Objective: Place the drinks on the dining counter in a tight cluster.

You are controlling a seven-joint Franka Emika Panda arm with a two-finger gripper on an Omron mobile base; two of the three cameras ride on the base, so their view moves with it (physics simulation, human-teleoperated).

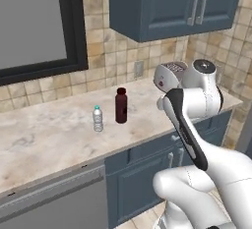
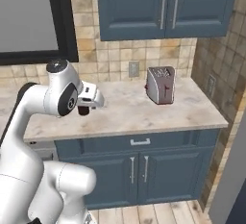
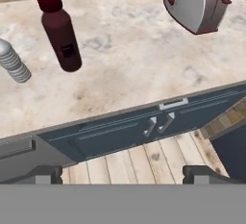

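The end effector (image 3: pixel 123 172) hangs over the floor in front of the cabinets, short of the counter (image 3: pixel 144 59) edge, with its two fingertips spread as wide as they go and nothing between them. The step in hand, as I judge it, is the approach to a first drink on this wall-side counter.

Going left to right in the hand view: far up and to the left of the end effector stands the clear water bottle (image 3: pixel 13 62), partly cut by the frame edge. Just right of it, still up and left of the end effector, stands the dark-red bottle (image 3: pixel 60 31), upright, near the water bottle but not touching it. Farther right and ahead is the toaster (image 3: pixel 198 2), well apart from both bottles. The squat black bottle is not something I can place from here.

To do this well, the end effector should swing left and forward so the dark-red bottle sits midway between the fingertips, clear the counter edge before descending, and close on the body below the cap rather than the neck. Coming in from the toaster side should keep the outer finger from nudging the light water bottle, which would probably tip easily.
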